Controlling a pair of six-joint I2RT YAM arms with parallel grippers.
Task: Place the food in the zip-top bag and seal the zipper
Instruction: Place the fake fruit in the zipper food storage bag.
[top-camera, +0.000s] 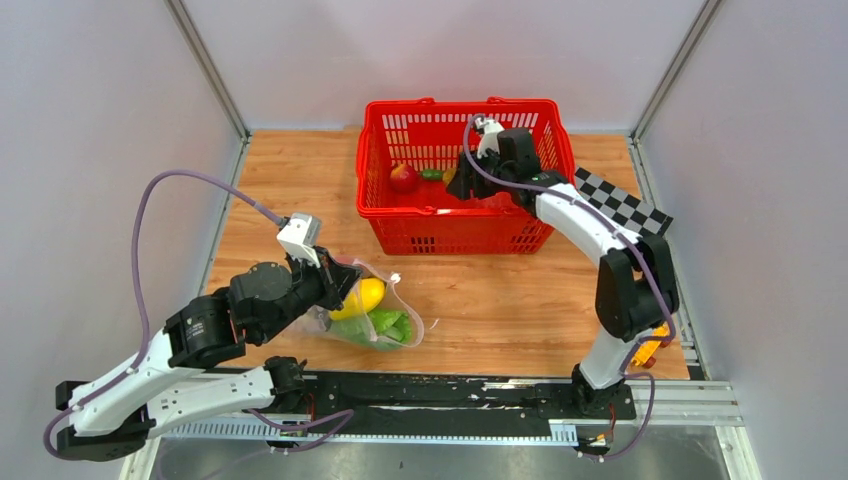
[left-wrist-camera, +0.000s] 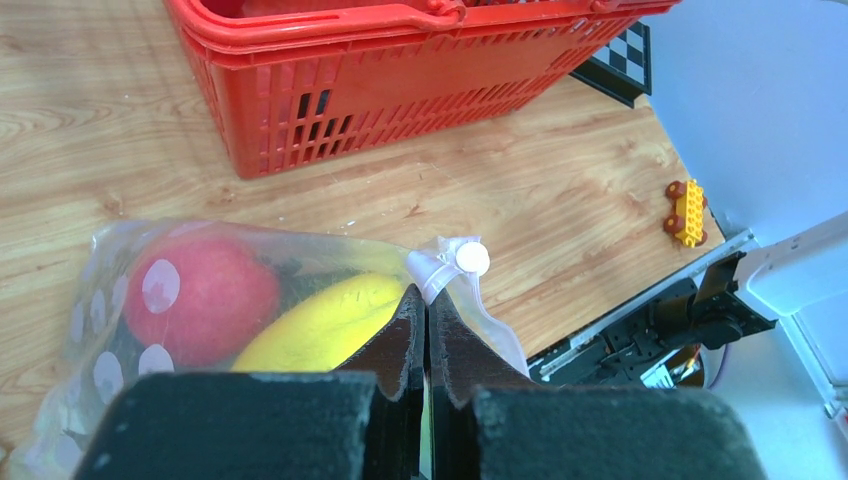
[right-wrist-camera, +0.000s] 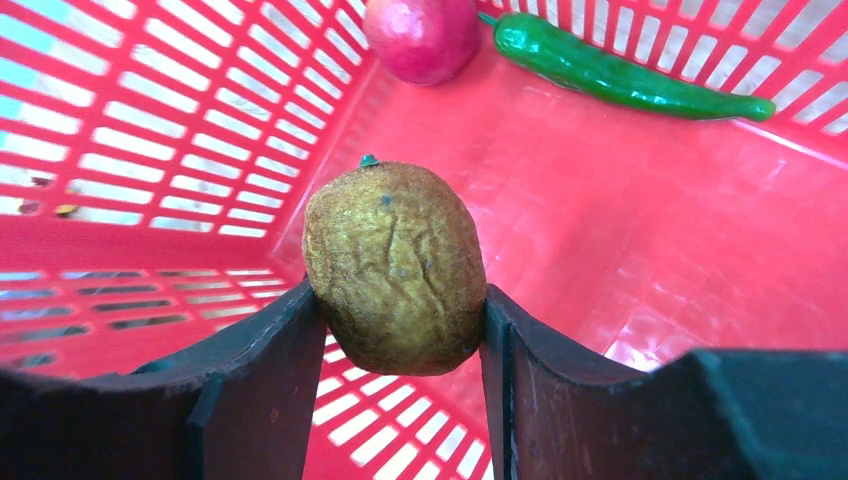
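Nearby, our left gripper (left-wrist-camera: 428, 305) pinches the mouth of the clear oval-printed plastic bag (left-wrist-camera: 90, 330) holding a yellow lemon (left-wrist-camera: 320, 320) and red apple (left-wrist-camera: 205, 295); farther off, our right gripper (right-wrist-camera: 400, 305) grasps a wrinkled brown oval fruit (right-wrist-camera: 395, 255) inside the red mesh basket (right-wrist-camera: 150, 120)

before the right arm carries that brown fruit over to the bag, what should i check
1. Grip on the brown fruit: the right gripper clamps it from both sides. Ok.
2. Fruit clear of the red basket: it is inside the basket walls. Not ok.
3. Bag held: the left gripper is shut on the mouth edge of the zip-top bag, beside the zipper. Ok.
4. Bag mouth open wide enough for the fruit: cannot tell.
5. All food out of the basket before sealing: an apple and a chili lie in it. Not ok.
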